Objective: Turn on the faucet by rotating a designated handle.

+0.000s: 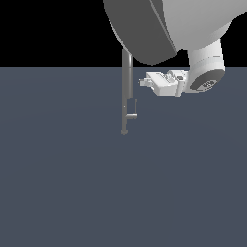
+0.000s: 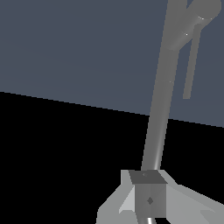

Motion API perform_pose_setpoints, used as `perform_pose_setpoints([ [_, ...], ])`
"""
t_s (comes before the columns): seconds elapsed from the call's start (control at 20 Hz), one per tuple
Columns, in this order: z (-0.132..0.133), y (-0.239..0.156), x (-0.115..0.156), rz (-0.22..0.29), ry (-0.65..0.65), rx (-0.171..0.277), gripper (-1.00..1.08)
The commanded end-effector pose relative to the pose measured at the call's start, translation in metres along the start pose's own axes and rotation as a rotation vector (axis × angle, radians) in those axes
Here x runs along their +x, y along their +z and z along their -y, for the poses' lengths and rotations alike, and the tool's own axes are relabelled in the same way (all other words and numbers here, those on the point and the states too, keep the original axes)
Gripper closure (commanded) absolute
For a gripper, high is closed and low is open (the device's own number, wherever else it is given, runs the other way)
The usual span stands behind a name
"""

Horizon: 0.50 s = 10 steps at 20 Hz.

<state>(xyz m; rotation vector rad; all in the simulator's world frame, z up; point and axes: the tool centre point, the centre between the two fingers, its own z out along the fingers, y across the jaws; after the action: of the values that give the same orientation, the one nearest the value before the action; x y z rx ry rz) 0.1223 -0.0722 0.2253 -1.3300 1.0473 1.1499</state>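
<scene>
The faucet [image 1: 126,91] is a slim grey upright post standing on the dark floor, its top hidden behind the robot arm. Low on the post, the handle [image 1: 132,115] juts toward the exterior view's right as a short stub with a thin flat tab rising from it. My white gripper [image 1: 143,81] lies level, just right of the post and above the handle, a small gap from both. Its fingers look pressed together with nothing held. In the wrist view the faucet [image 2: 159,113] runs away from the gripper [image 2: 148,179], with the handle [image 2: 199,19] at its far end.
The bulky white and grey robot arm [image 1: 159,24] fills the top of the exterior view, over the faucet. The dark blue-grey floor [image 1: 72,183] stretches all around with nothing else on it.
</scene>
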Motion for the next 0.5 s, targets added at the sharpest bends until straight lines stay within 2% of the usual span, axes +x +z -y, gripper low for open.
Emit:
perform_pose_setpoints([
  [0.0,0.0,0.012,0.02,-0.006,0.05,-0.013,1.08],
  [0.25,-0.001,0.028,0.047,-0.017,0.113,-0.032,1.08],
  [0.45,-0.002,0.034,0.056,-0.022,0.134,-0.04,1.08],
])
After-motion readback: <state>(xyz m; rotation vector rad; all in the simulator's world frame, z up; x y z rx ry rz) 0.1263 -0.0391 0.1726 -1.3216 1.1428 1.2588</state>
